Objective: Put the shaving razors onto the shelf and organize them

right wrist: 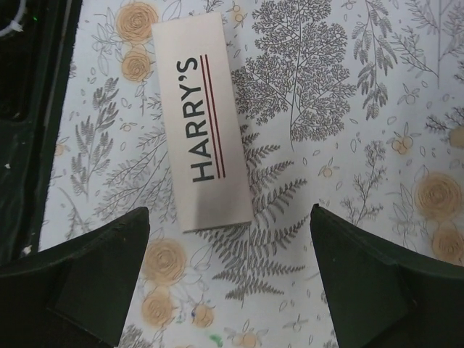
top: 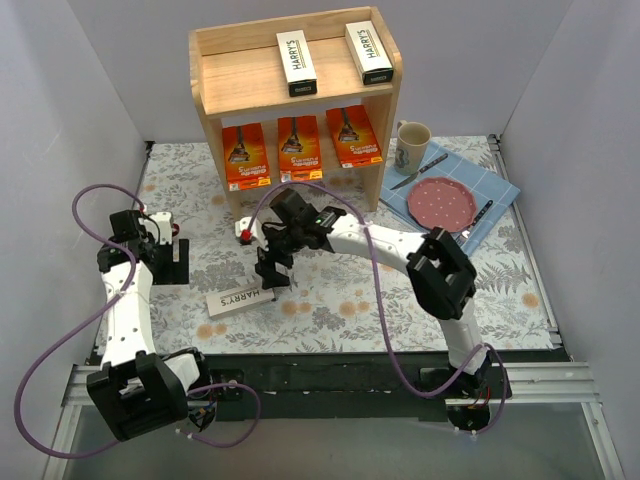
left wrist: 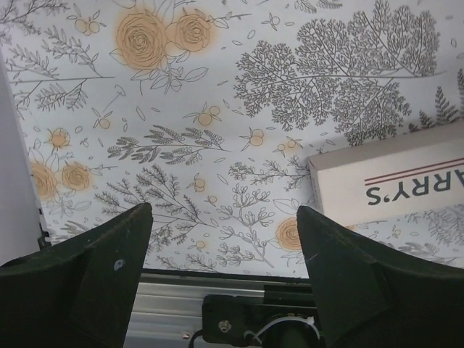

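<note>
One white HARRY'S box [right wrist: 203, 130] lies flat on the floral counter [right wrist: 348, 109], just to the near left of the right fingers [right wrist: 377, 283]. These hover spread wide and empty, and the box touches neither of them. The left fingers [left wrist: 72, 283], also spread and empty, see only that box's end. Only the top view shows the shelf [top: 215, 100] at the far side, with two white boxes [top: 296, 62] on its top tier, three orange packs [top: 298, 147] below, and a mug [top: 412, 146] and pink plate [top: 445, 203] to the right.
</note>
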Available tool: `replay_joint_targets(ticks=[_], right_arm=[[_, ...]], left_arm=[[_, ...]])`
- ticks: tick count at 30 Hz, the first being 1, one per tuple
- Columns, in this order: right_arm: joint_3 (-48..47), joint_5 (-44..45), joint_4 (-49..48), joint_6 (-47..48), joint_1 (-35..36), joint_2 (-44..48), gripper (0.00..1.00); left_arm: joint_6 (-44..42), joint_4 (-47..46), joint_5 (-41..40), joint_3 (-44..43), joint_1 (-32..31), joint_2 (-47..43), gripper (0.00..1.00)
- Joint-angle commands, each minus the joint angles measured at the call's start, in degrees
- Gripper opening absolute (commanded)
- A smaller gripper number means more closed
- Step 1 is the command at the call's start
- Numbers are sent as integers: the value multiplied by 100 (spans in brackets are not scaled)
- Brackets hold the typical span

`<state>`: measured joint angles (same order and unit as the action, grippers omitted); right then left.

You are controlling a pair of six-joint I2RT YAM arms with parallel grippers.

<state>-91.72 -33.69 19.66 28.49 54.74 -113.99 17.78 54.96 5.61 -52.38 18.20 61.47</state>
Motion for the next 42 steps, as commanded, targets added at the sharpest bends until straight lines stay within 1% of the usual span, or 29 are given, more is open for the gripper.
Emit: replay_joint_targets(ticks=[1, 5, 10, 16, 18, 20, 21, 23, 24, 25, 26, 27, 28, 30, 31, 32, 34, 35, 36, 38, 39, 41, 42], right_arm=[[-897, -67, 72, 482, 203, -605, 99], [-1339, -24, 292, 894, 388, -1185, 99], [-1629, -67, 626, 1229, 651, -1564, 99], [-1551, 56, 680, 1072, 819, -1758, 99], [-1428, 317, 462, 879, 828, -1758, 97], [-1331, 555, 241, 518, 836, -1723, 93], [-1270, 957, -4, 378, 828, -1705, 89], [-1085, 1407, -260, -175, 819, -1626, 85], [-1032, 1879, -339, -369, 819, -1600, 81], [-875, 2127, -514, -832, 810, -1539, 79], [-787, 2565, -585, -1132, 793, -1399, 77], [-681, 2735, -630, -1466, 749, -1319, 73], [-576, 2823, -621, -2157, 662, -1136, 72], [-163, 2868, -516, -2872, 521, -959, 68], [12, 2868, -472, -3571, 407, -740, 67], [458, 2912, -446, -3770, 388, -625, 67], [864, 2999, -393, -4209, 344, -257, 66], [1241, 3261, -314, -4411, 327, -116, 66], [1453, 3342, -235, -4822, 292, 25, 65], [1901, 3815, 80, -5194, 274, 403, 65], [2008, 3861, 169, -5535, 248, 517, 68], [2141, 3966, 371, -5897, 248, 738, 71], [2106, 3993, 546, -6203, 282, 747, 75]], left_arm=[[937, 59, -192, -413, 114, -162, 81], [1131, 164, -121, -571, 114, -171, 81], [1140, 313, -121, -808, 123, -162, 81], [1140, 472, -69, -897, 114, -179, 82], [1157, 481, -60, -906, 105, -171, 82], [1166, 481, -16, -932, 114, -162, 82], [1175, 481, 54, -958, 114, -145, 82], [1184, 437, 186, -1011, 114, -127, 81], [1201, 419, 239, -1028, 123, -92, 81], [1236, 376, 361, -1046, 114, -65, 81], [1280, 349, 458, -1072, 123, -39, 81], [1307, 340, 589, -1116, 114, 13, 80], [1420, 288, 887, -1108, 114, 40, 80], [1447, 209, 1257, -1134, 114, 67, 78], [1622, 60, 1459, -1134, 123, 67, 78], [1710, 24, 1626, -1143, 114, 93, 77], [1912, 32, 2047, -1213, 105, 276, 76], [1983, 50, 2172, -1213, 105, 338, 75], [1975, 59, 2364, -1213, 105, 400, 75], [2001, -2, 2655, -1152, -52, 497, 75], [2027, -29, 2674, -1126, -175, 523, 75], [2167, -152, 2508, -1046, -736, 620, 75], [2238, -213, 2428, -1020, -965, 655, 75]])
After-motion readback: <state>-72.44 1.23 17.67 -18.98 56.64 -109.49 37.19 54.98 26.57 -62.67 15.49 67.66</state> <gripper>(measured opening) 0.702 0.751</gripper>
